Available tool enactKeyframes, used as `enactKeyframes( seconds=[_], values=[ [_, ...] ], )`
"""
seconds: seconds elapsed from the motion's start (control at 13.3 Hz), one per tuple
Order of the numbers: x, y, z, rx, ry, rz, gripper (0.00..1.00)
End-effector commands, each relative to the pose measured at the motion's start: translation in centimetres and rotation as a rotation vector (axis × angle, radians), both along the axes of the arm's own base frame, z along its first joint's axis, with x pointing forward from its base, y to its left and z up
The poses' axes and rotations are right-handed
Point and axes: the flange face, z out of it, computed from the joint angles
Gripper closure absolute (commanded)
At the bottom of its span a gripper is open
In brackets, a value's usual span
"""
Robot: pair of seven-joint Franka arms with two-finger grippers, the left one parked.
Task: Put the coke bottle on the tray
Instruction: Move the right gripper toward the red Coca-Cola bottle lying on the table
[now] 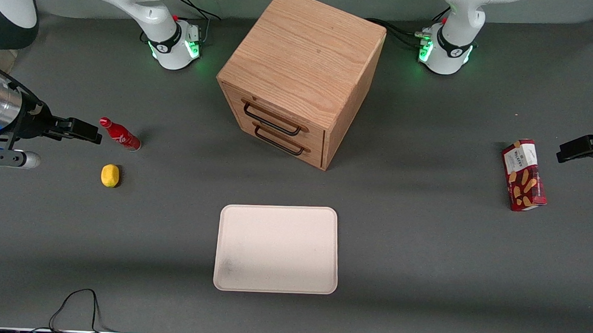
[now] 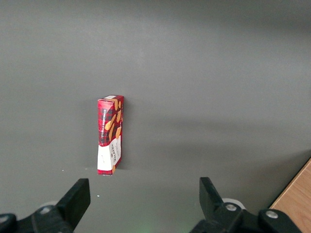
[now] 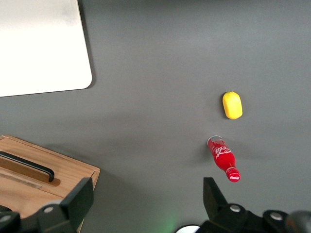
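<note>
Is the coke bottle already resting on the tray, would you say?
No, the coke bottle stands on the table by the open gripper; the tray holds nothing.

Tray [image 3: 41,46], drawer cabinet [image 3: 39,182] cropped in right wrist view

Front view overlooks table [image 1: 423,242] — wrist views face down, sharing it.

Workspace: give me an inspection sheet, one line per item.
Surface: dark grey table.
Job's things: coke bottle stands on the table, not on the tray, which holds nothing.
Clutter: yellow lemon-like object beside the bottle; wooden drawer cabinet; biscuit box toward the parked arm's end.
Grippers: gripper open, above the table near the bottle, holding nothing.
Cables: black cable at the table's near edge.
Surroundings: white robot arm bases and a pale wall at the back.
</note>
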Motion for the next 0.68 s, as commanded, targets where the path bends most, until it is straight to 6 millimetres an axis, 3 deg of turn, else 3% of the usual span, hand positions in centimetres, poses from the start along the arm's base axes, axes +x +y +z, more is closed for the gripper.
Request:
enactKeyframes(
  seconds=[0.0,0.23,0.45,0.6],
  values=[
    [0.0,0.1,0.4,-0.017,0.004,-0.011,0.0],
    [-0.2,-0.9,0.3,-0.06,0.014,-0.015,0.0],
    [-2.0,-2.2,1.2,-0.061,0.071,0.002,0.0],
    [-4.5,-3.9,1.8,-0.042,0.095,0.077,0.0]
  ],
)
